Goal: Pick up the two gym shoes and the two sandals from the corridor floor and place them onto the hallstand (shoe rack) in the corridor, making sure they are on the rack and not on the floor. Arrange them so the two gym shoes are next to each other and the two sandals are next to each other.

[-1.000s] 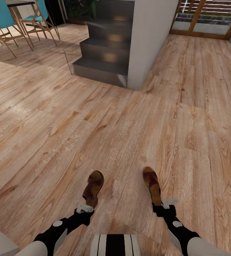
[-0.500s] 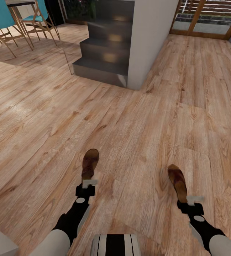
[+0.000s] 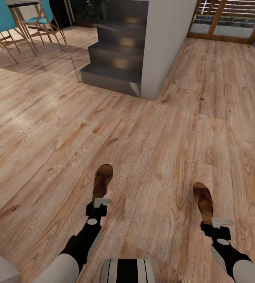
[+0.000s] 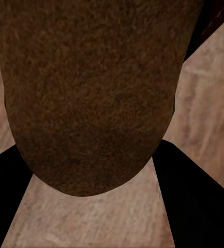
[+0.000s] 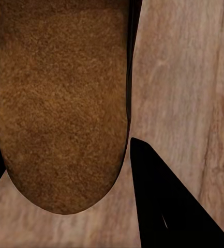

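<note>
Two sandals carried over the wood floor (image 3: 151, 129).
Left gripper (image 3: 100, 203) is clamped on one sandal (image 3: 102, 181), right gripper (image 3: 220, 222) on the other sandal (image 3: 203, 198), each sticking forward beyond its fingers.

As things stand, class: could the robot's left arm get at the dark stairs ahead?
Probably not. The left gripper holds a sandal near the robot, and a wide stretch of wood floor lies before the stairs; the base must drive closer.
</note>
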Robot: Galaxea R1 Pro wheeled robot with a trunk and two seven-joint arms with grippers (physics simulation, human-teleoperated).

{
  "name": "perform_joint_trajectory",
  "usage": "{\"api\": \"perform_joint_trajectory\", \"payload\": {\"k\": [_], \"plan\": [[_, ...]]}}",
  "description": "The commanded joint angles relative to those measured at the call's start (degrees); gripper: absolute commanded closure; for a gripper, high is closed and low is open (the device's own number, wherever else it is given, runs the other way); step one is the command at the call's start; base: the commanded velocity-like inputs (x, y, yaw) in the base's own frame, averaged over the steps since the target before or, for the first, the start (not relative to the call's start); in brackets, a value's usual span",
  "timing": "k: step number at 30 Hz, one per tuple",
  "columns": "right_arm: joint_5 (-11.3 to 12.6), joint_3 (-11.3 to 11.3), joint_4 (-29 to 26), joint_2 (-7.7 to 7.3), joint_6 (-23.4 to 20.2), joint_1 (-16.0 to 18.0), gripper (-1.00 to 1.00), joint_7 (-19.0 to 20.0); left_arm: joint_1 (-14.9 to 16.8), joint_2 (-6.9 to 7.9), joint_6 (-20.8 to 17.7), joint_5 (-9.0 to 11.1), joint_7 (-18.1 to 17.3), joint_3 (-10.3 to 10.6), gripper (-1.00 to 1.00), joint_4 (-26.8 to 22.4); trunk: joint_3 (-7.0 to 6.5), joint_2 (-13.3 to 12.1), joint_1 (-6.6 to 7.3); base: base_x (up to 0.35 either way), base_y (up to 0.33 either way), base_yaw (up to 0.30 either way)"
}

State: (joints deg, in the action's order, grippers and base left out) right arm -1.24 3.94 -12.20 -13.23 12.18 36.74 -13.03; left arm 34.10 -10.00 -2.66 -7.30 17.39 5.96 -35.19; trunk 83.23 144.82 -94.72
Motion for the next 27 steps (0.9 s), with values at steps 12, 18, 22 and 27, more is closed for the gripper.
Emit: {"api": "perform_joint_trajectory", "payload": {"k": [12, 18, 22, 27], "plan": [[0.1, 0.1, -0.1, 0.86, 0.1, 0.0, 1.00, -0.2, 0.0, 0.00, -0.1, 4.4, -4.7, 0.4, 1.00, -0.6, 0.00, 0.0, 0.00, 0.000, 0.000, 0.000], [0.1, 0.1, -0.1, 0.87, 0.1, 0.0, 1.00, -0.3, 0.0, 0.00, -0.2, 7.2, -4.8, 1.1, 1.00, -1.3, -0.89, -0.1, 0.10, 0.000, 0.000, 0.000], [0.1, 0.1, -0.1, 0.91, 0.1, 0.0, 1.00, -0.2, 0.0, 0.00, -0.3, 7.4, -4.9, 1.2, 1.00, -2.1, -1.77, -0.1, 0.21, 0.000, 0.000, 0.000], [0.1, 0.1, -0.1, 0.94, 0.1, 0.0, 1.00, -0.2, 0.0, 0.00, -0.4, 7.5, -4.9, 1.4, 1.00, -2.4, -2.88, -0.2, 0.34, 0.000, 0.000, 0.000]]}}
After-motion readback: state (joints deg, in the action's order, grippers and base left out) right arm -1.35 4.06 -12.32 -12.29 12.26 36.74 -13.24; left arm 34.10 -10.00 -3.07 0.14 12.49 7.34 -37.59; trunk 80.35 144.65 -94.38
